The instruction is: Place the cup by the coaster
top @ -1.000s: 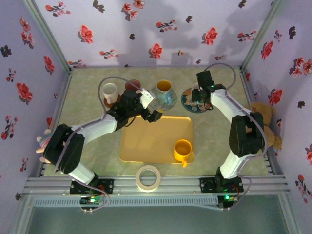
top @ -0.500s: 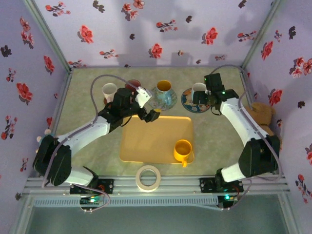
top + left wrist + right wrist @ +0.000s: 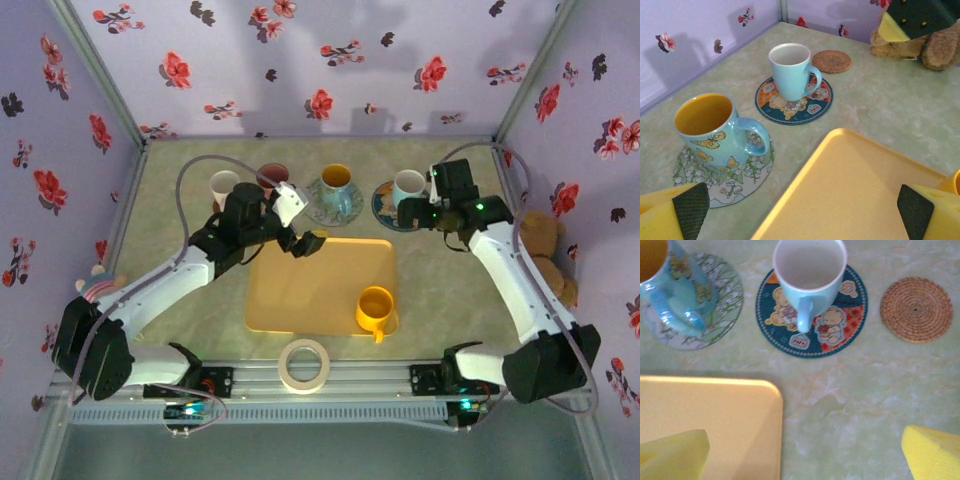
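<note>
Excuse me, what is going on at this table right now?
Two robot arms are sorting cups onto coasters. The right gripper hangs with open jaws on the near side of the light blue cup, which stands upright on the bear-print coaster. It holds nothing. The left gripper, jaws open and empty too, hovers over the far left corner of the yellow tray. An orange cup sits on that tray, and a woven coaster lies bare beside the bear-print one.

Pale blue cup [image 3: 809, 270], bear-print coaster [image 3: 841, 324], yellow tray [image 3: 705, 405]
</note>
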